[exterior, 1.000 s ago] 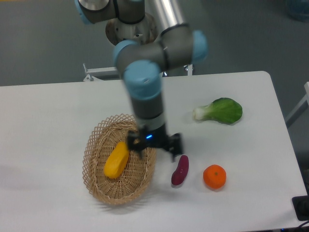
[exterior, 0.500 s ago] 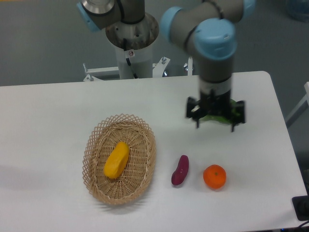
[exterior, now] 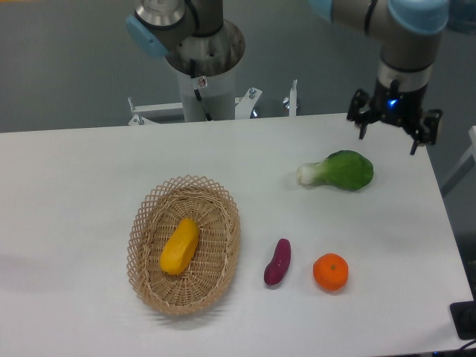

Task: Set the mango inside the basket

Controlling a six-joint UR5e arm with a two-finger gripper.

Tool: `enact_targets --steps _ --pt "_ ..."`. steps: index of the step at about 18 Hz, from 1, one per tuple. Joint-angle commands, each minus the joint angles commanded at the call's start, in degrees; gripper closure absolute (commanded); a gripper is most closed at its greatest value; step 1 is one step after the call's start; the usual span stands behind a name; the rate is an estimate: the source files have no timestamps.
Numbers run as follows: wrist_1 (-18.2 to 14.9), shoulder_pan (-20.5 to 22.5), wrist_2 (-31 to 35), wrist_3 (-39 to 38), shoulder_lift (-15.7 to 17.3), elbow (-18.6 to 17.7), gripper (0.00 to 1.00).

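The yellow-orange mango [exterior: 179,246] lies inside the oval tan wicker basket [exterior: 150,210], on its floor, tilted along the basket's length. The basket stands left of the table's middle. My gripper [exterior: 390,137] hangs high at the far right, above the table's back edge, far from the basket. Its two fingers are spread apart and hold nothing.
A green leafy vegetable [exterior: 339,170] lies just below the gripper at the right. A purple sweet potato [exterior: 277,262] and a round orange citrus fruit [exterior: 330,271] lie right of the basket near the front. The arm's base [exterior: 202,56] stands behind the table.
The gripper moved from the basket's right rim up and across to the far right back corner, empty. The mango stayed in the basket.
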Motion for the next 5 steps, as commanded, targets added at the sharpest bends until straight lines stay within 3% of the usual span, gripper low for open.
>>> enact_targets --steps 5 --pt "0.00 0.44 -0.17 0.00 0.00 0.00 0.00"
